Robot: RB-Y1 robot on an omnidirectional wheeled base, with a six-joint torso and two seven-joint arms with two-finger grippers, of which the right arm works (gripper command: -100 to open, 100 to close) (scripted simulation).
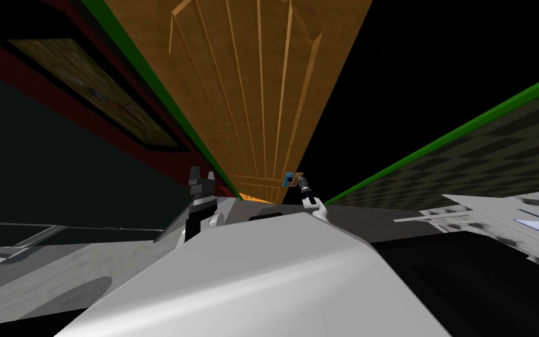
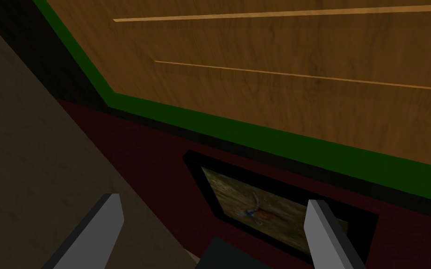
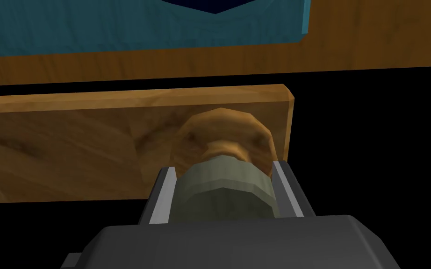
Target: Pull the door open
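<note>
Right gripper (image 3: 224, 170) pinching grey-green knob (image 3: 226, 194) (on black door (image 1: 245, 88)), left gripper (image 2: 214, 201) spread apart

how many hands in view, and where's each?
2. Right hand is shut on the grey-green door knob at the edge of the black door. Left hand is open, apart from the wooden door, pointing at a framed picture on the wall beside it.

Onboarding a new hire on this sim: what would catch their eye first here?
The big wood-grained door, framed in green, runs up the middle of the head view, with a black area beside its edge. Just past that edge the right claw is shut on the grey-green knob. The left claw hangs open off the door's other side.
</note>
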